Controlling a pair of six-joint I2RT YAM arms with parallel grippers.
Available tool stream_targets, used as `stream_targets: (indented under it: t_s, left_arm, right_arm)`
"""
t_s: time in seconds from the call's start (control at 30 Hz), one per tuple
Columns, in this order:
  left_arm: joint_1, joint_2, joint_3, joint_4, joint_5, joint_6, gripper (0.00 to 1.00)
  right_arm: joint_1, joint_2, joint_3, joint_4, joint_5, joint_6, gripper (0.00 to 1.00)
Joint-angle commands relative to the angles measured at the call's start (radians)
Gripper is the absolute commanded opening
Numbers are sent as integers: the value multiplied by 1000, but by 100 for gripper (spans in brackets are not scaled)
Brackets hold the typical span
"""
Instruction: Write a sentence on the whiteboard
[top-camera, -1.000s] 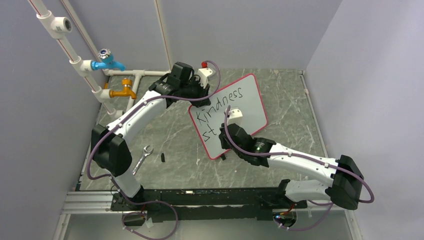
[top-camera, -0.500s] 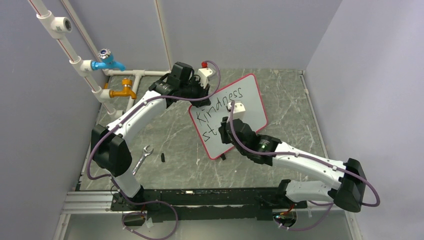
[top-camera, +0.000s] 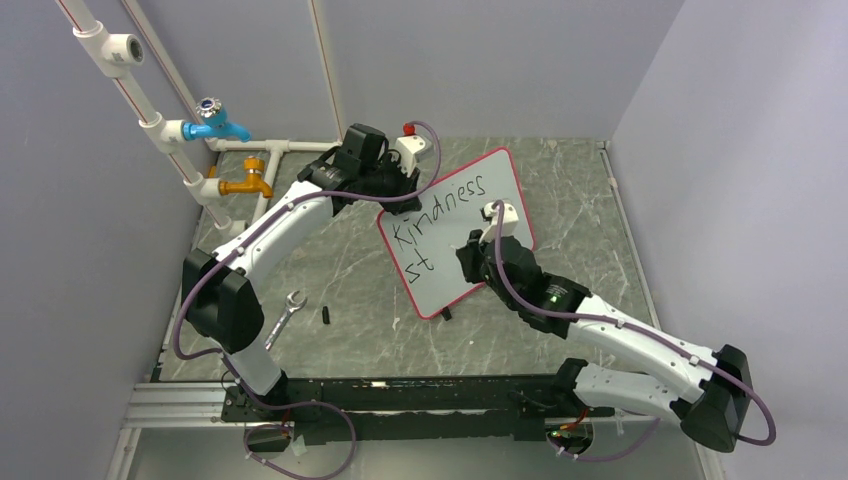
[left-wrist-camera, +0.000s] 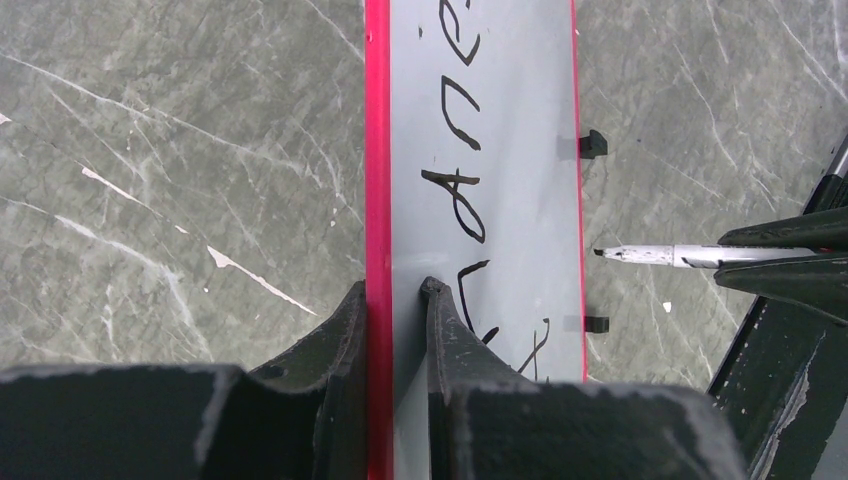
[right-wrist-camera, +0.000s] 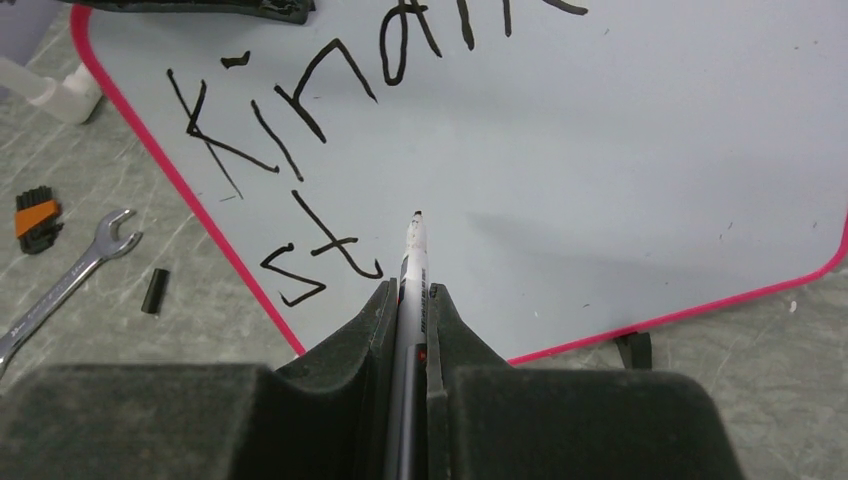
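where i stand at the near edge of the table (top-camera: 340, 250), a wrench (top-camera: 284, 315) and a small black cap (top-camera: 326, 313) lie closest, left of the middle. behind them the right gripper (right-wrist-camera: 408, 290) is closed narrow on a marker (right-wrist-camera: 413, 250). its tip is just beside the letters "st", with a small gap to the surface. the whiteboard (top-camera: 505, 205) sits mid-table, turned crooked, and the sentence (top-camera: 440, 212) reads only "kindness" and "st". at its far left corner the left gripper (left-wrist-camera: 393, 290) pinches the red rim. farthest, a blue tap (top-camera: 215, 125) and an orange tap (top-camera: 245, 185) hang on white pipes (top-camera: 150, 120).
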Motion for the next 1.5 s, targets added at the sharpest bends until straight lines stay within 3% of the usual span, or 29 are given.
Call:
stream_targets:
  t_s: [0.0, 0.37, 0.6, 1.47]
  left_arm:
    - [-16, 52, -35, -201, -202, 143, 0]
    - [-16, 62, -22, -209, -189, 141, 0]
    - [-16, 57, -25, -206, -182, 140, 0]
    - [-16, 38, -28, -205, -179, 143, 0]
  right_arm:
    - [-4, -54, -33, 103, -46, -67, 0]
    - [-2, -42, -24, 75, 2, -109, 0]
    - [-5, -68, -86, 171, -104, -168, 0]
    - [-49, 29, -116, 291, -186, -164, 0]
